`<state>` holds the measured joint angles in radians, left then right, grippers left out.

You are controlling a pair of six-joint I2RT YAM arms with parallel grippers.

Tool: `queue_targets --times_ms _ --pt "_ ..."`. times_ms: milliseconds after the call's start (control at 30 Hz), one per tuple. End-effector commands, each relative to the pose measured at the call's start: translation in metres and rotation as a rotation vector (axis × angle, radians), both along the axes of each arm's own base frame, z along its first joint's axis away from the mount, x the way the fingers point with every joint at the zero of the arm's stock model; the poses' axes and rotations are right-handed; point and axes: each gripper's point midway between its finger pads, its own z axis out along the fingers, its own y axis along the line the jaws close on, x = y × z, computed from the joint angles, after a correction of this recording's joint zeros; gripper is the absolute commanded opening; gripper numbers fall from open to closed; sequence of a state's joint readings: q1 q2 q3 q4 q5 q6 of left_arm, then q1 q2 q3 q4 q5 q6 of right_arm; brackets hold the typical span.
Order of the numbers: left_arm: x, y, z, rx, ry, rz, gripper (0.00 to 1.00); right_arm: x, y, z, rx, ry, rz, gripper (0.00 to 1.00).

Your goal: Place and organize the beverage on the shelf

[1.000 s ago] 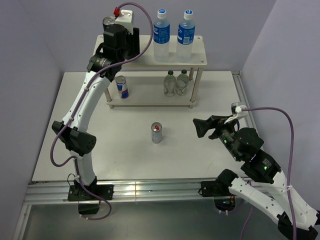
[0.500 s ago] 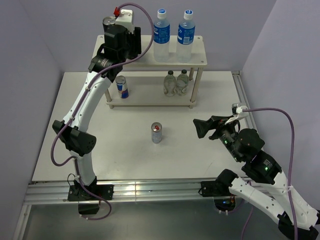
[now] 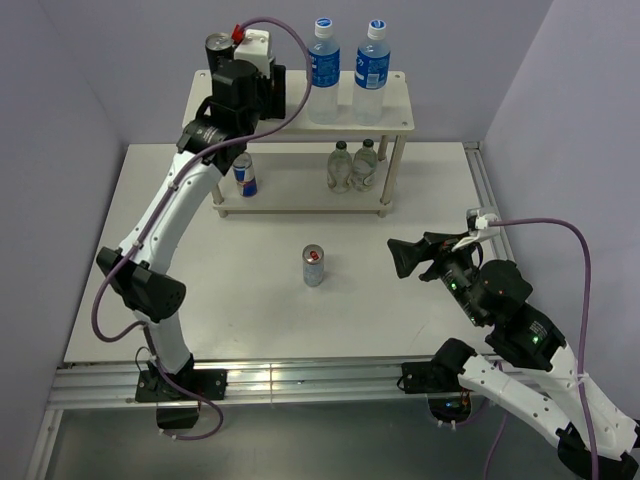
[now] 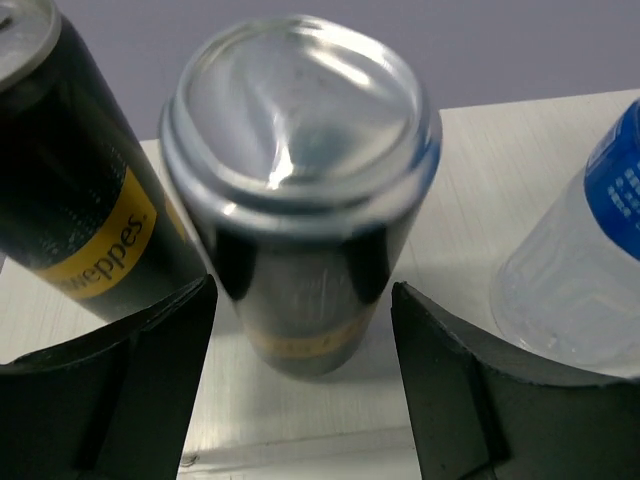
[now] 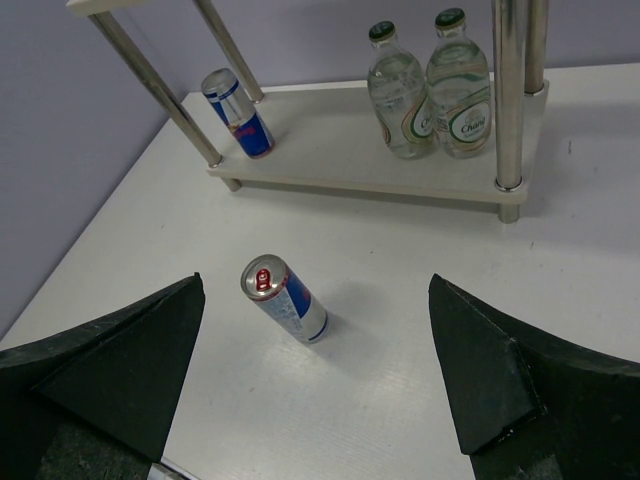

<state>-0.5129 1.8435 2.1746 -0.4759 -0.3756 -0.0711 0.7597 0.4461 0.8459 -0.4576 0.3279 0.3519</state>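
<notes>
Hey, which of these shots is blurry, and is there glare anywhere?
Left wrist view: the near black can is soft, with glare across its lid; the second black can beside it reads sharper. Right wrist view: crisp, the blue-and-silver can on the table casting a soft shadow. Top external view: evenly lit.

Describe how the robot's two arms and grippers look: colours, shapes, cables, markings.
The left arm and right arm share white tubular links, black joint housings and a purple cable. A white block with a red tip tops the left wrist. The left gripper and right gripper have black, wedge-shaped fingers.
</notes>
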Motion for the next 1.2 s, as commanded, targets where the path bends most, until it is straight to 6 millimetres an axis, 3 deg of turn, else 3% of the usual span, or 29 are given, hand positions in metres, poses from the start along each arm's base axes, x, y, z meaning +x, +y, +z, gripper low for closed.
queue_targets --times_ms 0,100,133,167,267,367,433,467,500,533,567,633,667,767,800,867,1033,1167 --pt "-0.027 0.018 0.048 -0.051 -0.106 0.039 0.77 0.000 -0.001 0.007 0.031 -0.022 -0.007 1.00" --pt "-0.036 0.024 0.048 -0.045 -0.107 0.057 0.82 0.000 0.000 0.006 0.029 -0.020 -0.004 1.00" --pt "-0.037 0.024 0.042 -0.038 -0.098 0.060 0.95 0.000 0.000 0.007 0.030 -0.021 -0.007 1.00" --pt "-0.039 0.027 0.042 -0.033 -0.099 0.064 0.98 0.000 0.000 0.007 0.030 -0.021 -0.004 1.00" --pt "-0.050 0.036 0.043 -0.040 -0.088 0.085 0.99 0.000 -0.001 0.007 0.031 -0.023 -0.009 1.00" --pt "-0.065 0.037 0.031 -0.066 -0.054 0.085 0.99 0.000 0.001 0.006 0.028 -0.021 -0.003 1.00" --pt "-0.089 0.039 0.021 -0.088 -0.039 0.067 0.99 -0.001 0.011 0.004 0.019 -0.017 0.046 1.00" --pt "-0.109 0.046 0.033 -0.126 -0.072 0.059 0.99 0.000 0.018 0.002 0.010 -0.011 0.073 1.00" --pt "-0.116 0.046 0.004 -0.105 -0.023 0.061 0.99 -0.001 0.025 -0.002 0.000 -0.001 0.105 1.00" --pt "-0.129 0.041 -0.003 -0.134 -0.014 0.044 0.99 -0.002 0.035 -0.005 -0.006 0.011 0.152 1.00" --pt "-0.145 0.049 -0.017 -0.140 -0.007 0.056 0.99 0.001 0.044 -0.015 -0.026 0.048 0.173 1.00" --pt "-0.167 0.042 -0.032 -0.190 0.006 0.027 0.98 0.003 0.058 -0.033 -0.037 0.115 0.213 1.00" --pt "-0.180 0.047 -0.047 -0.205 0.013 0.022 0.98 0.004 0.071 -0.053 -0.058 0.168 0.252 1.00" --pt "-0.201 0.043 -0.068 -0.270 0.039 -0.008 0.98 0.007 0.085 -0.074 -0.038 0.227 0.257 1.00" --pt "-0.206 0.041 -0.089 -0.253 0.070 -0.008 0.98 0.002 0.093 -0.089 -0.033 0.261 0.274 1.00" --pt "-0.217 0.038 -0.106 -0.262 0.085 -0.006 0.98 0.003 0.107 -0.102 -0.024 0.279 0.287 1.00" --pt "-0.228 0.035 -0.120 -0.282 0.082 -0.020 0.97 0.001 0.140 -0.144 -0.080 0.342 0.287 1.00" --pt "-0.234 0.037 -0.122 -0.296 0.076 -0.018 0.96 0.013 0.152 -0.161 -0.102 0.341 0.253 1.00"
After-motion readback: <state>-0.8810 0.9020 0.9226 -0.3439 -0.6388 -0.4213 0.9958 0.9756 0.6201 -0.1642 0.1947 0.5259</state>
